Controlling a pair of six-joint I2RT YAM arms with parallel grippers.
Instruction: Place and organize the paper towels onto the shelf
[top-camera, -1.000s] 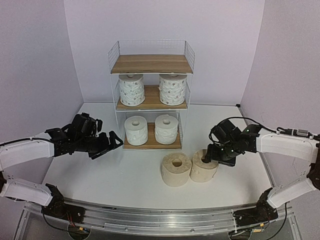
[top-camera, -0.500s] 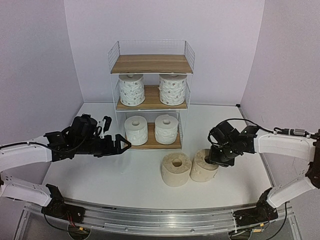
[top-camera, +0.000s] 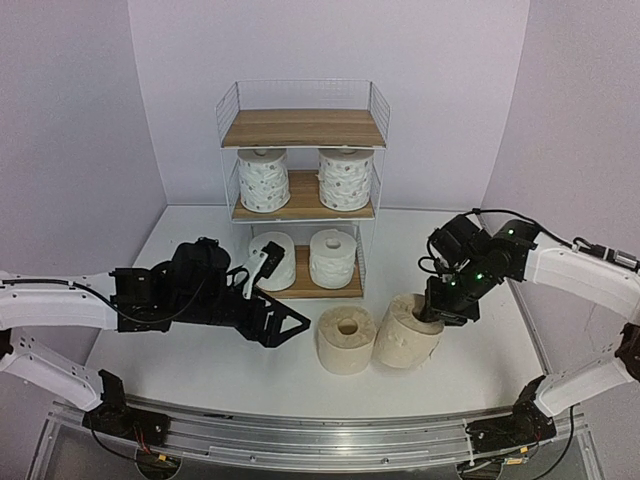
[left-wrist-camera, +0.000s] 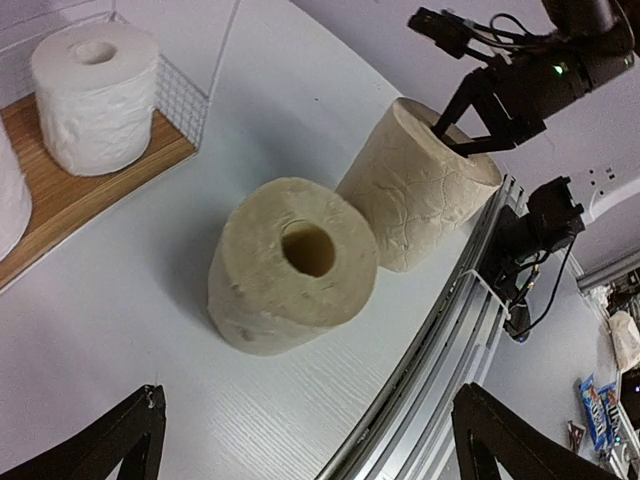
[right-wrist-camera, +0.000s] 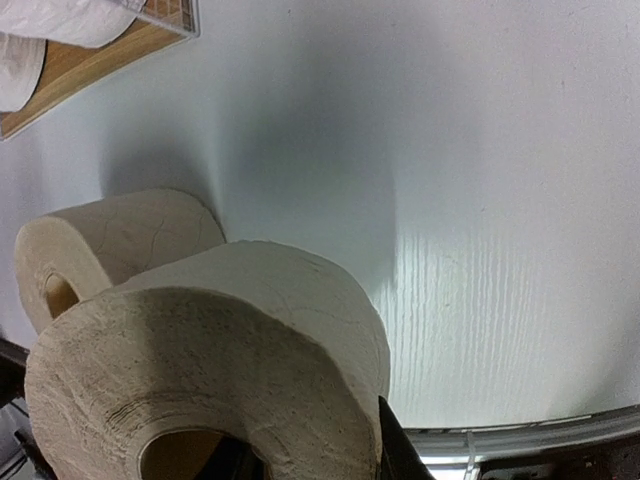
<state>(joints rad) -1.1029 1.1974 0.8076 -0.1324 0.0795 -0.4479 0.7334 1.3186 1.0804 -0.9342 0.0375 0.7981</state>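
Observation:
The shelf (top-camera: 303, 128) stands at the back centre with its top board bare. Two dotted rolls (top-camera: 264, 180) (top-camera: 346, 179) stand on the middle board, two plain white rolls (top-camera: 273, 260) (top-camera: 333, 257) on the bottom board. One beige roll (top-camera: 346, 340) (left-wrist-camera: 290, 265) stands upright on the table before the shelf. My right gripper (top-camera: 432, 312) (right-wrist-camera: 300, 462) is shut on the second beige roll (top-camera: 405, 342) (right-wrist-camera: 220, 340), one finger in its core, tilting it against the first. My left gripper (top-camera: 278, 322) (left-wrist-camera: 310, 450) is open and empty, just left of the upright roll.
A metal rail (top-camera: 320, 435) runs along the table's near edge. Pale lilac walls close in the back and sides. The shelf's bottom board (left-wrist-camera: 60, 200) and a white roll (left-wrist-camera: 95, 95) show in the left wrist view.

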